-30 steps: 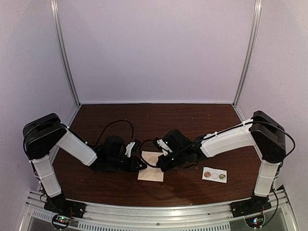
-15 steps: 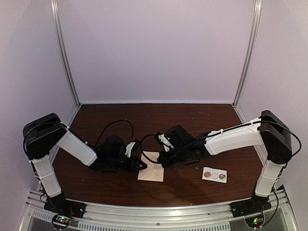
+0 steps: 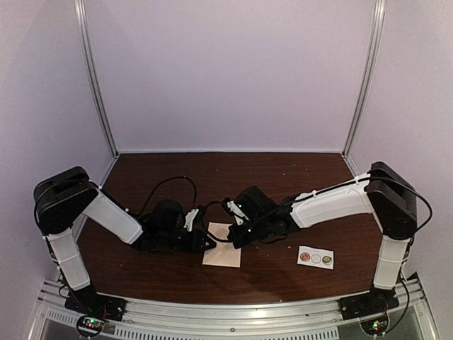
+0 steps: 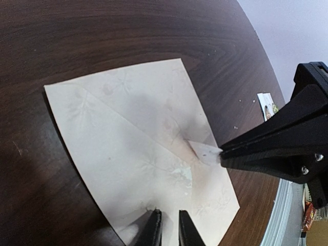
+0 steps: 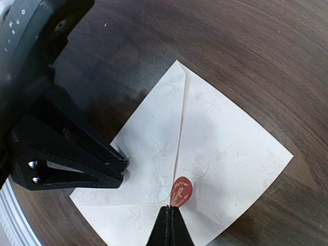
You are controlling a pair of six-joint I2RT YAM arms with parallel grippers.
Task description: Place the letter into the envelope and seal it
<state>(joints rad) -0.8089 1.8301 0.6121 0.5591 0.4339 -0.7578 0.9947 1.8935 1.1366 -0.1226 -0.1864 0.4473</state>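
Observation:
The pale envelope lies flat on the brown table with its pointed flap folded down. It fills the middle of the left wrist view and the right wrist view. My right gripper is shut on a round red sticker, which it holds at the flap's tip. From the left wrist the same sticker shows its white back. My left gripper rests its tips on the envelope's near edge, with a narrow gap between the jaws and nothing in it. The letter is hidden.
A small white strip with round stickers lies on the table to the right of the envelope, and it also shows far off as the strip. Both arms meet over the envelope, the left gripper facing the right gripper. Pale walls and metal posts enclose the table.
My right arm has shifted slightly left over the envelope, still holding the sticker. The left arm and the envelope have not moved.

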